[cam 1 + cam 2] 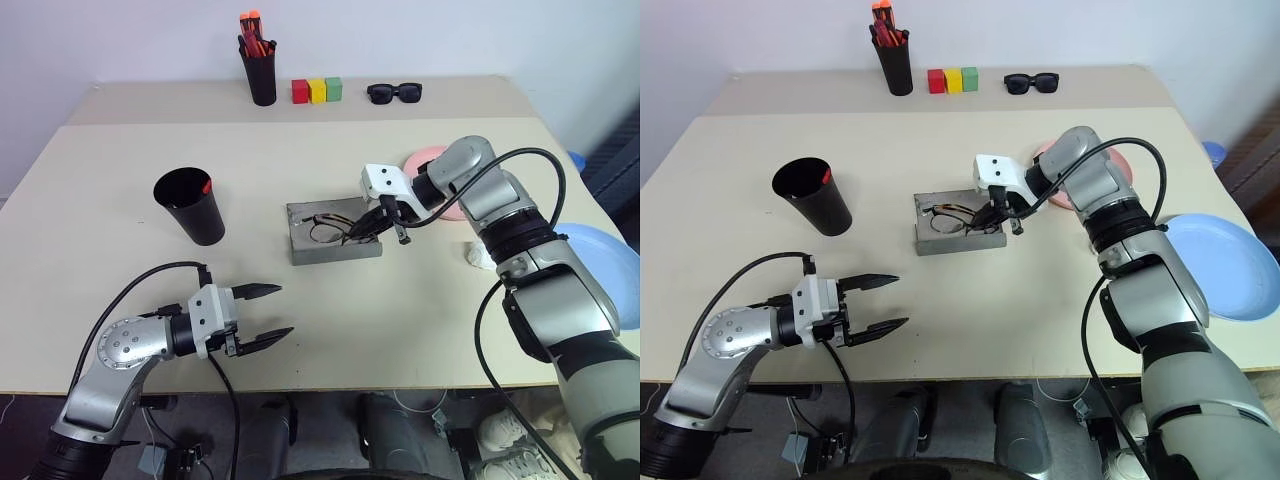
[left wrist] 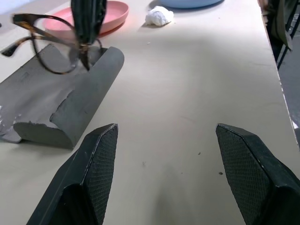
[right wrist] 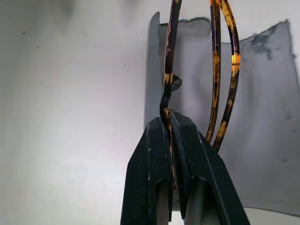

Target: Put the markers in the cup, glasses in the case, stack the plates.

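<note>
The glasses [image 3: 220,70] hung pinched by the frame in the right gripper [image 1: 385,225], just above the open case [image 1: 330,235], presumably for lowering in. The left gripper [image 1: 262,315] waited wide apart, nearer the tabletop's [image 1: 400,330] edge.

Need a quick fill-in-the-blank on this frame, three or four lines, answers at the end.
1. The right hand grips the ____ over the open grey case.
2. The left hand has its fingers ____ and holds nothing.
3. The pink plate and blue plate lie ____, not stacked.
4. A marker's red tip shows inside the black ____.

Answers: glasses; open; apart; cup
</note>
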`<act>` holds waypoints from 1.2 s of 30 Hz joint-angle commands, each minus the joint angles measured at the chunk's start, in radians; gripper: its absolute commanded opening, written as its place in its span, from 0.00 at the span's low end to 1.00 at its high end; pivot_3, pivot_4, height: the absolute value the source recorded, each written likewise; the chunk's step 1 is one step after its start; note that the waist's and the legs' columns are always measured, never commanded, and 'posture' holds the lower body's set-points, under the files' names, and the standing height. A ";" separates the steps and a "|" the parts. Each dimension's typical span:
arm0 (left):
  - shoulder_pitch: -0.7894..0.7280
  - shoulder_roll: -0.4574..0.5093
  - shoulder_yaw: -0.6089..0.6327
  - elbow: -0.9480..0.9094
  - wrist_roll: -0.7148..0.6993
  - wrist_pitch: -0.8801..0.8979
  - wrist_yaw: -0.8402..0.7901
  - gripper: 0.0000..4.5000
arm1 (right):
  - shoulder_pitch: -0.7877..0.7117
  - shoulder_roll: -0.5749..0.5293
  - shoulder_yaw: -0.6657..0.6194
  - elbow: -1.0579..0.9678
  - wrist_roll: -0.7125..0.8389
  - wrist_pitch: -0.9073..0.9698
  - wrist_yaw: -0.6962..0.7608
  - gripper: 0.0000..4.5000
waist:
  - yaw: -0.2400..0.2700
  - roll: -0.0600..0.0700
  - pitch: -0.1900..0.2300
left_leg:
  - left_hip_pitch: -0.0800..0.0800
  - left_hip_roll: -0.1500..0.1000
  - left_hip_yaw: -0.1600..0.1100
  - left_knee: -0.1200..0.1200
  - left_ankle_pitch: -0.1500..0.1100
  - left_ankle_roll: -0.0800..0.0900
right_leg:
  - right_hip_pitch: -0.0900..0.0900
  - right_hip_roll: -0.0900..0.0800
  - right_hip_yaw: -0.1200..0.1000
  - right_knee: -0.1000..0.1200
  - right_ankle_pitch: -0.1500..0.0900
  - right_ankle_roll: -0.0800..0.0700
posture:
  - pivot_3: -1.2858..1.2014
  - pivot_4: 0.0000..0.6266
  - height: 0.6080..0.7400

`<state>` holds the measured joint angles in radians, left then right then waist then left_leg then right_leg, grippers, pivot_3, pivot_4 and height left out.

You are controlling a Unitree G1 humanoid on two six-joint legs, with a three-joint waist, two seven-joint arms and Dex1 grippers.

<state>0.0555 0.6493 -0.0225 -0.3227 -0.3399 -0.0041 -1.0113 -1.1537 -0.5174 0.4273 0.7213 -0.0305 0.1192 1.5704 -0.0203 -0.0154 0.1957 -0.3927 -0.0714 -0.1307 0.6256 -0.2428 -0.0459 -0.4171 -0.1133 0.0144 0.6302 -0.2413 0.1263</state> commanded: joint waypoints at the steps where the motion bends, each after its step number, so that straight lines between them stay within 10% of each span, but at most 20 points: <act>1: -0.008 -0.005 0.007 0.008 -0.007 -0.024 -0.003 0.76 | -0.052 0.017 -0.001 -0.002 -0.021 -0.004 0.020 0.01 | 0.000 0.000 0.000 | 0.000 0.000 0.000 0.000 0.000 0.000 | 0.000 0.000 0.000 0.000 0.000 0.000 | 0.52 0.24 1.00; 16: 0.031 -0.019 0.007 0.025 0.008 -0.075 0.000 0.76 | -0.096 0.107 -0.039 0.157 -0.066 -0.067 -0.040 0.01 | -0.001 0.000 0.000 | 0.000 0.000 0.001 -0.001 0.000 -0.001 | -0.002 0.000 0.001 0.001 0.000 0.000 | 0.52 0.24 1.00; 26: 0.035 -0.015 0.010 0.027 0.008 -0.080 0.003 0.76 | -0.087 0.109 -0.043 0.153 -0.069 -0.067 -0.043 0.96 | -0.001 0.000 0.000 | 0.000 0.000 0.001 -0.001 0.001 -0.001 | -0.002 0.000 0.001 0.001 0.000 0.000 | 0.52 0.24 1.00; 36: 0.007 -0.028 0.011 0.047 0.009 -0.084 0.020 0.76 | -0.077 0.078 -0.236 0.029 0.091 0.141 -0.116 0.99 | 0.000 0.000 0.000 | 0.000 0.000 0.001 -0.002 0.001 -0.002 | -0.003 0.000 0.002 0.002 0.000 0.000 | 0.52 0.24 1.00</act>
<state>0.0643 0.6236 -0.0231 -0.2635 -0.3271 -0.0716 -0.9983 -1.2171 -0.4172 0.2602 0.8190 -0.0026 0.2104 1.4733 -0.0201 -0.0152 0.1958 -0.3929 -0.0714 -0.1306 0.6233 -0.2418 -0.0475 -0.4203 -0.1133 0.0167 0.6317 -0.2411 0.1260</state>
